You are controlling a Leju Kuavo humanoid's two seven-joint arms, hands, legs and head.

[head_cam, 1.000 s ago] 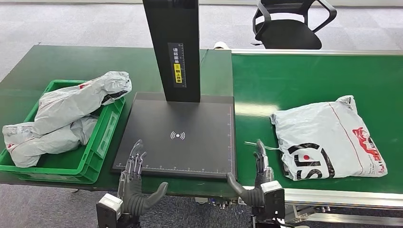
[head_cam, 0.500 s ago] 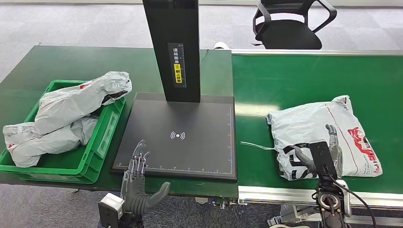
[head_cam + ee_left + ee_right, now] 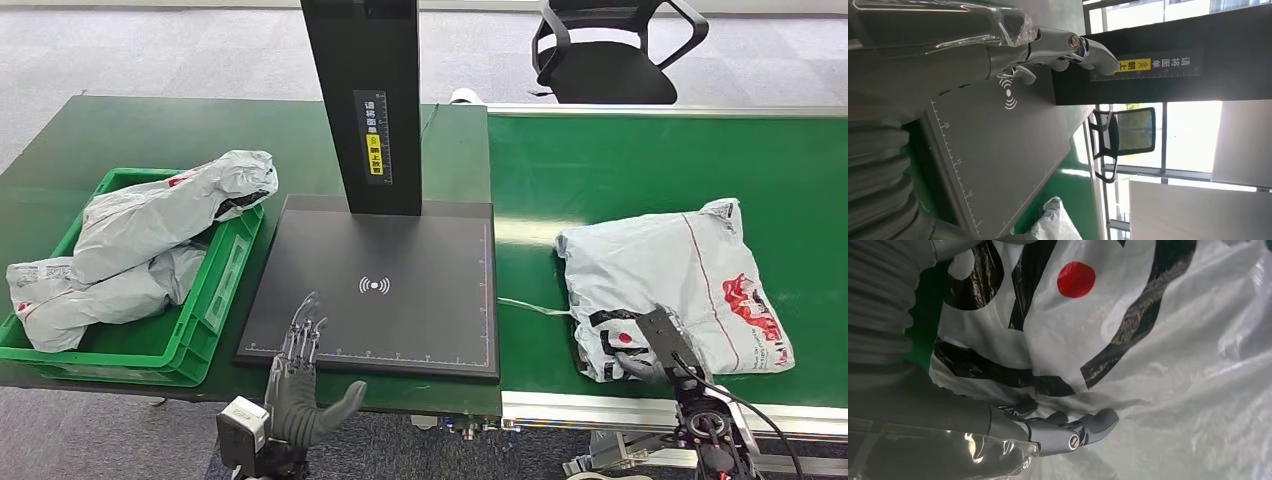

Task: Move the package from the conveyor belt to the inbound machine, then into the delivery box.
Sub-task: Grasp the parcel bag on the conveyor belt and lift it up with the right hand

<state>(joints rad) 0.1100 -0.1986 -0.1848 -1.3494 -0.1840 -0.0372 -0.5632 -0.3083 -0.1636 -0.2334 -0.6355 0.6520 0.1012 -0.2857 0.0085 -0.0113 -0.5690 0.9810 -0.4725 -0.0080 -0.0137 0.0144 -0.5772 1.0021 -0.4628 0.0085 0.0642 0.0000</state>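
I see my right hand point(image 3: 655, 345) resting on the package point(image 3: 670, 280), though I cannot tell if it grips; my left hand point(image 3: 298, 385), at 7 o'clock, hovers spread.

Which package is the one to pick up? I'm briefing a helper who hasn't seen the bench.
On the green conveyor belt, right of the black inbound machine, lies one grey package under the right hand. Unlike the bags in the green box, it lies alone, flat.
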